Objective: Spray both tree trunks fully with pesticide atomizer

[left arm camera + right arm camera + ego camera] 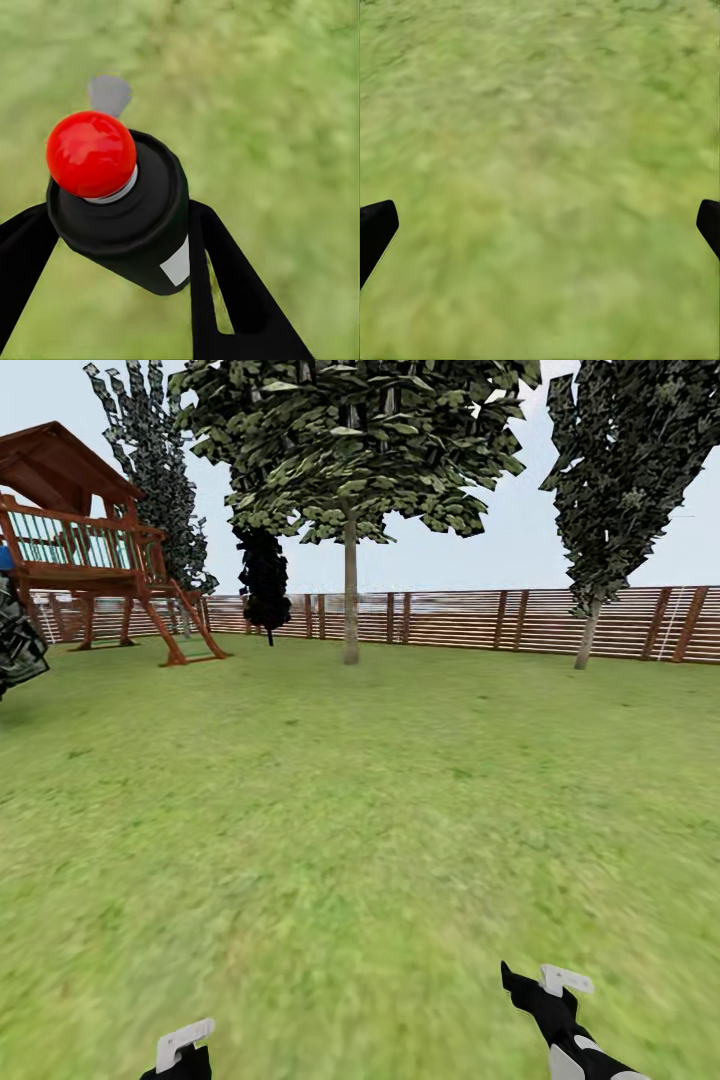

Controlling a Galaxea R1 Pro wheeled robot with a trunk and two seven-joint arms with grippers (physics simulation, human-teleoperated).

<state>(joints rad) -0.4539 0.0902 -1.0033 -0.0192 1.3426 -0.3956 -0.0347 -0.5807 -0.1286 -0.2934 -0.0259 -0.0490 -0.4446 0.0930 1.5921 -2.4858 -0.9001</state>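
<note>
Left gripper [112, 240] is closed around the pesticide atomizer [124, 217]; in the left wrist view its black fingers [232, 292] press the dark can on both sides. Red tip [91, 154] faces the wrist camera, so the can's long axis runs along the fingers, bottom end toward the grass [270, 112]. Which way the nozzle itself aims, I cannot tell.

Right gripper [540, 225] is empty, jaws spread wide over bare lawn; it also shows low in the head view [545, 985].

Head view: open lawn [360, 810] ahead, wooden fence [480, 620] at the back, a red play tower [90, 550] off to the left. One broad-crowned tree [350, 450] stands far off, near the fence, its pale trunk [351, 595] straight ahead. The tree at the right [625, 470] looks darker and narrower; I would not count it as a target.

Step in hand, as I judge it: carry the sprayer to that trunk. I would drive straight on, keep the left grip firm and the can steady, stop near enough for spray to reach, then turn the wrist so the tip faces bark before sweeping.
</note>
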